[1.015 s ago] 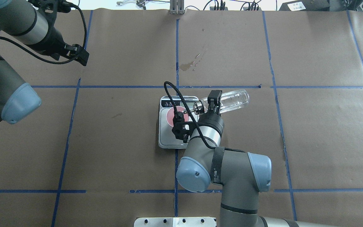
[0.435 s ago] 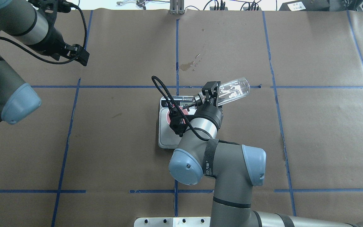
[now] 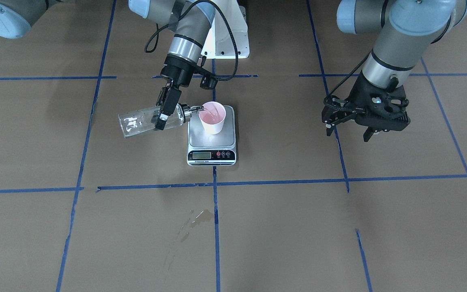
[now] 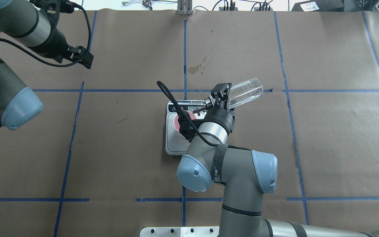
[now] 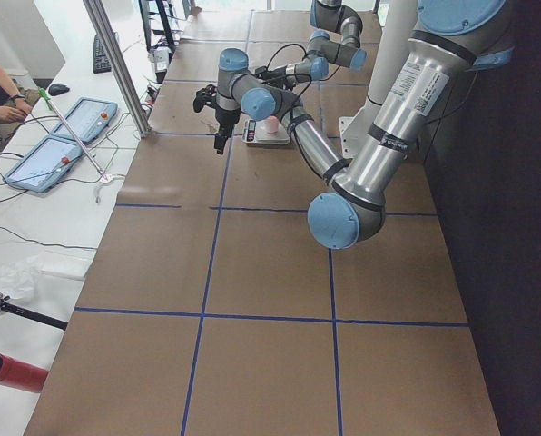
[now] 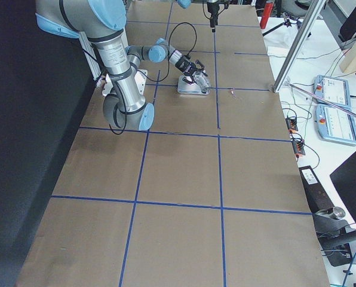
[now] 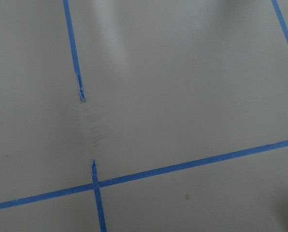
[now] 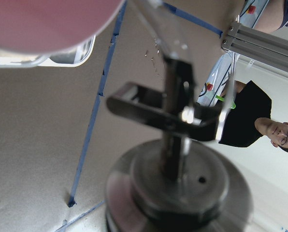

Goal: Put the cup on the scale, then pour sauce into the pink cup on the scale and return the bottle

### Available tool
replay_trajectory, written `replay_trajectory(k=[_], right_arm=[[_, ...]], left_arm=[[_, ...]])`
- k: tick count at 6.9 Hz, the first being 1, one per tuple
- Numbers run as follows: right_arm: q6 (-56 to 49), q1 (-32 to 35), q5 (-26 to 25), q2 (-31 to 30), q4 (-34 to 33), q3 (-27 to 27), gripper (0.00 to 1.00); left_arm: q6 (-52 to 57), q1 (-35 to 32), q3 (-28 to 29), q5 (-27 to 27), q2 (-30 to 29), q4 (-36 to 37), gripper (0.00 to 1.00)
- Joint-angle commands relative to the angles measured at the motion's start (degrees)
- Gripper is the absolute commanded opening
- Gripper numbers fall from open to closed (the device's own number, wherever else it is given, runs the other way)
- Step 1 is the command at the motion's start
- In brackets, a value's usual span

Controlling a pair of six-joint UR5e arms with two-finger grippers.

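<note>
Right gripper (image 3: 163, 117) clamped on the bottle (image 3: 136, 121), wrist rolled sideways, arm reaching forward; left gripper (image 3: 348, 130) hangs well apart, fingers spread, pointing down.

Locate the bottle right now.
Front-facing view: the bottle is tipped in the right gripper, just view-left of the scale, spout at the cup rim.

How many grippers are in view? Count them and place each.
2. The right gripper holds the tilted bottle beside the scale; the left gripper hangs apart, open.
</note>
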Motion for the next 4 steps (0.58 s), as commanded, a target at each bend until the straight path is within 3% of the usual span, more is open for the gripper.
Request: replay_trajectory(k=[1, 4], right_arm=[[-2.62, 0.00, -1.02, 0.04, -1.61, 0.16, 0.00], [-2.62, 0.00, -1.19, -0.05, -1.61, 0.51, 0.00]], left_arm=[[-0.05, 0.00, 0.08, 0.00, -0.02, 0.00, 0.92], [-0.14, 0.00, -0.10, 0.00, -0.02, 0.00, 0.92]])
